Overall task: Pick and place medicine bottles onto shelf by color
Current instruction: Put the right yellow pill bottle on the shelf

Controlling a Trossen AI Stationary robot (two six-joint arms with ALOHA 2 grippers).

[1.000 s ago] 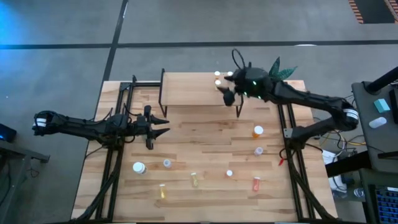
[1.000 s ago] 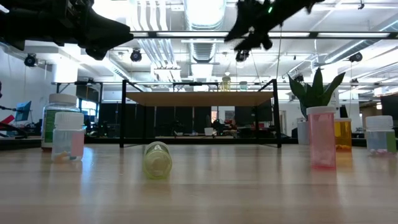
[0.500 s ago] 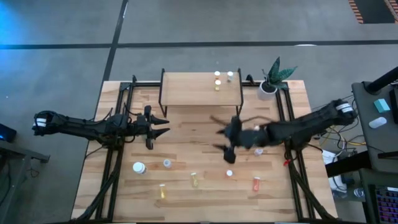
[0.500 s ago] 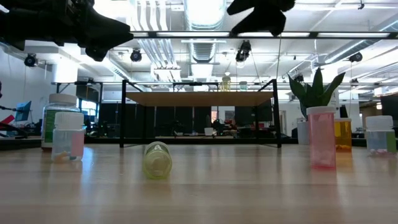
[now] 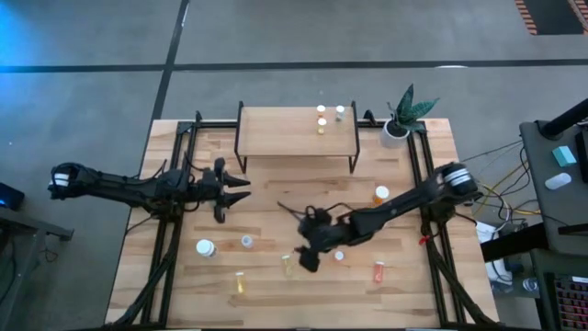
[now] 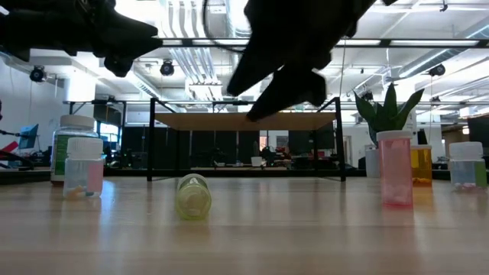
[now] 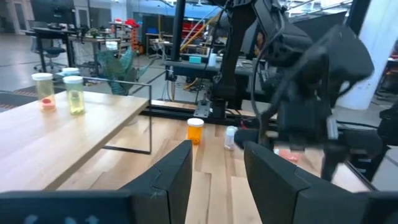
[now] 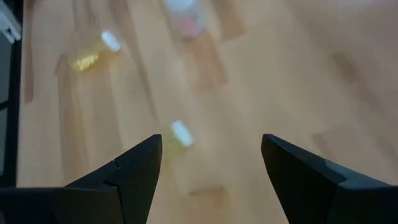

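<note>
Across the light wood worktop (image 5: 276, 198) on grey concrete floor (image 5: 83, 110), medicine bottles (image 5: 288, 265) lie scattered, three on the shelf (image 5: 276, 133), while the right claw (image 5: 308, 246) hovers open and empty above them, the left claw (image 5: 241, 188) parted, empty.

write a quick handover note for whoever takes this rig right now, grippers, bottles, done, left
Right gripper: open, empty, low over the front middle of the table, above a yellow bottle lying on its side.
Left gripper: open, empty, waiting at the table's left side.
Shelf: three bottles stand at its right end.
Done: those three are placed.
Left: eight bottles on the table, among them a large white one, an orange one and a red one. The plant pot is not part of the job.
</note>
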